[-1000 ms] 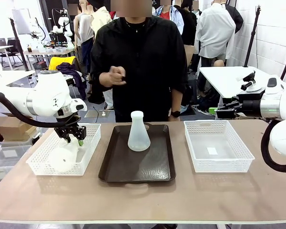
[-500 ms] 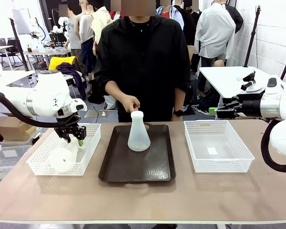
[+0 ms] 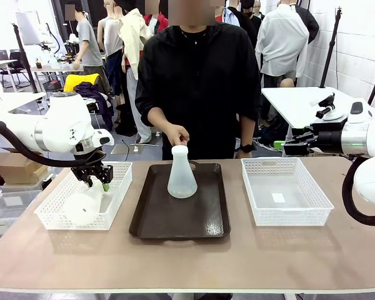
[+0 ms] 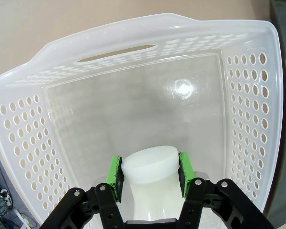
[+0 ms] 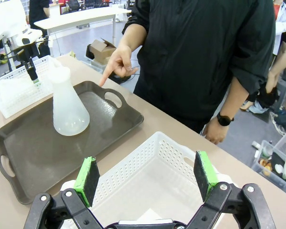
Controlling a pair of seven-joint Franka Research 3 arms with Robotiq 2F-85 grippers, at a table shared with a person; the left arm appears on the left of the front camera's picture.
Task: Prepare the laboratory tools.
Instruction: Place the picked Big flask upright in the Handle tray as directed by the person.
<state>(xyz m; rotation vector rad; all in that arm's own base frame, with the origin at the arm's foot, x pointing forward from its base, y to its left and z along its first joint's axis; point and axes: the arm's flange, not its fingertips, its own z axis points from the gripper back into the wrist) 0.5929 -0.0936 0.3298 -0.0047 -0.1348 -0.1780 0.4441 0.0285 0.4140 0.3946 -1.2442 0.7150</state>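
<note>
One frosted-white conical flask (image 3: 182,175) (image 5: 69,109) stands upright on the dark brown tray (image 3: 175,220) (image 5: 28,148). A second flask (image 3: 83,204) lies tilted in the left white basket (image 3: 75,223) (image 4: 257,119). My left gripper (image 3: 95,182) (image 4: 150,169) is shut on that flask's neck (image 4: 149,166), with a green pad on each side of the rim. My right gripper (image 5: 148,179) is open with nothing between its fingers, above the near end of the right basket (image 5: 133,160). The person's hand (image 3: 177,134) (image 5: 115,67) points a finger down at the top of the tray's flask.
The right white basket (image 3: 287,217) holds only a small white slip. The person stands at the far edge, behind the tray. Bare tabletop (image 3: 187,262) runs along the near side. My right arm (image 3: 362,144) is at the table's far right.
The person's hand has come down from chest height to just above the neck of the tray's flask, finger pointing. Neither arm has moved.
</note>
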